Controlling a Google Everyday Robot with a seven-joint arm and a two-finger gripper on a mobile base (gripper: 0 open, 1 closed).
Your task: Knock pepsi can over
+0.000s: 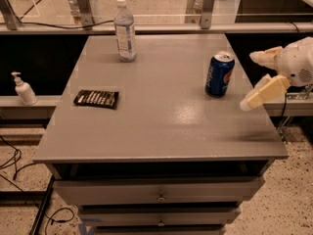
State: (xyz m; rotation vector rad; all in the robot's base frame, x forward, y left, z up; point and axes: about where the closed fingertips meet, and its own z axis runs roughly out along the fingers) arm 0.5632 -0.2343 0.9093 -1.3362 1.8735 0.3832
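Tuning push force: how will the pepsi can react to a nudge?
Pepsi can stands upright, tall and narrow: likely tips easily. Once down, its round body may roll on the smooth tabletop. Open pincer hovers beside it at the table edge, apart.

Tool [248, 81] at the right side
The white tool reaches in from the right, fingers spread apart, tips pointing left.

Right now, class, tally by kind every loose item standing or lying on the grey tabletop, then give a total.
Drink cans: 1, the pepsi can
Bottles: 1, the clear water bottle
Dark flat packets: 1
Total: 3
Not counted: the gripper, open, hovers right of the can by the tabletop's right edge.
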